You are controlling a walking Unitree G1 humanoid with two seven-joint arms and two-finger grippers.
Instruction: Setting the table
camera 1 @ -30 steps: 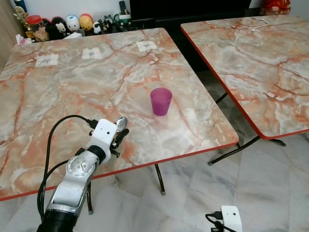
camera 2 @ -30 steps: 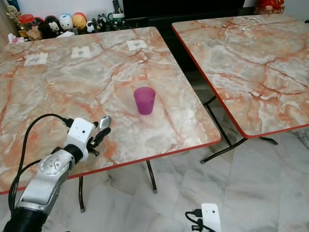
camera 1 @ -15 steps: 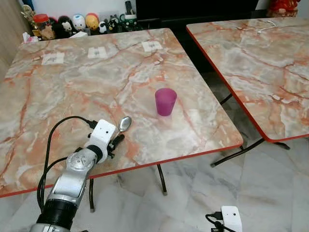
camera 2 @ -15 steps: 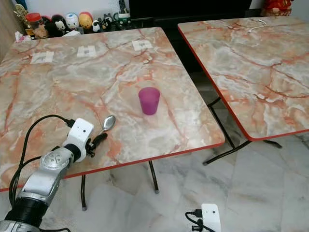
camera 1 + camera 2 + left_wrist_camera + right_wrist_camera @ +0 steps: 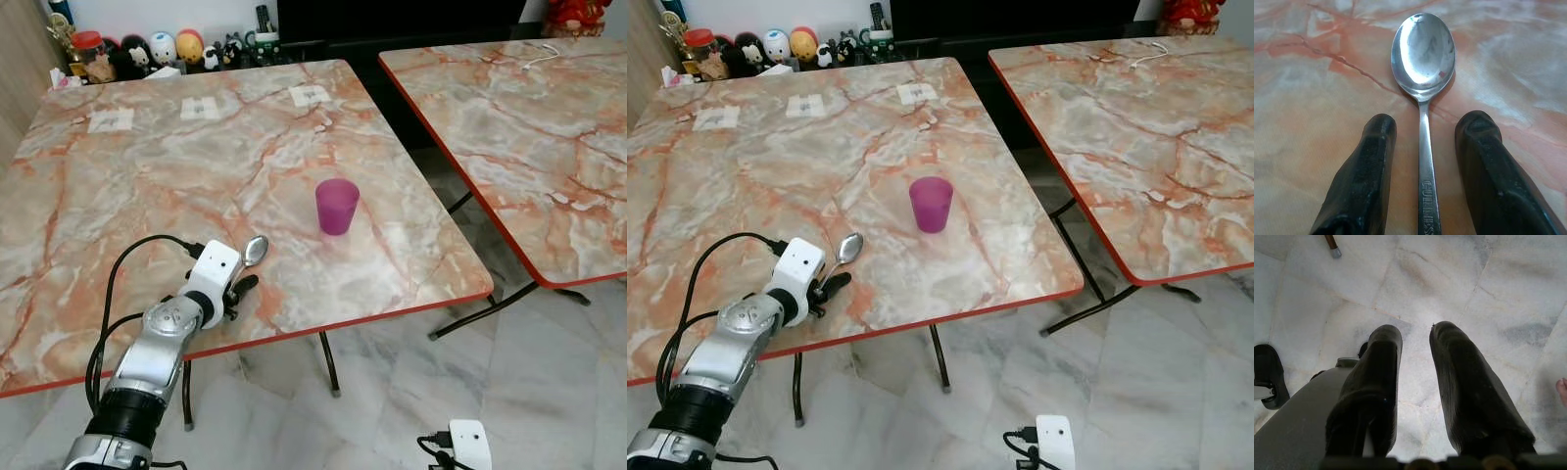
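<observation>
Nearest to me, my right gripper [image 5: 1415, 382] hangs idle over the marble floor [image 5: 1474, 289], its two black fingers a little apart with nothing between them; I leave it there.

Up on the counter [image 5: 118, 196], close to the near red edge, my left gripper [image 5: 1425, 171] sits low over the spoon [image 5: 1423, 63]; its fingers [image 5: 1364, 176] stand apart on either side of the handle with a visible gap each side, so I judge the spoon is not clamped, though I cannot see whether anything touches it further back toward the wrist; the bowl faces up and points away from the gripper, toward roughly 1 o'clock from the wrist in the head view [image 5: 256, 250].

The step in hand looks to me like placing the spoon beside the cup; to do it well I would keep the fingers spread evenly, lift straight off so neither pad drags the handle and skews it, and check that the handle lies flat on the stone before backing the arm toward 7 o'clock.

Further on, at about 2 o'clock from the spoon and near but apart from it, stands the purple cup [image 5: 336, 206], upright; I would steer the cable and wrist clear of it.

Beyond, three paper labels [image 5: 203, 108] lie along the far side; figurines [image 5: 162, 49] line the far edge; a second counter [image 5: 529, 117] stands at 3 o'clock.
</observation>
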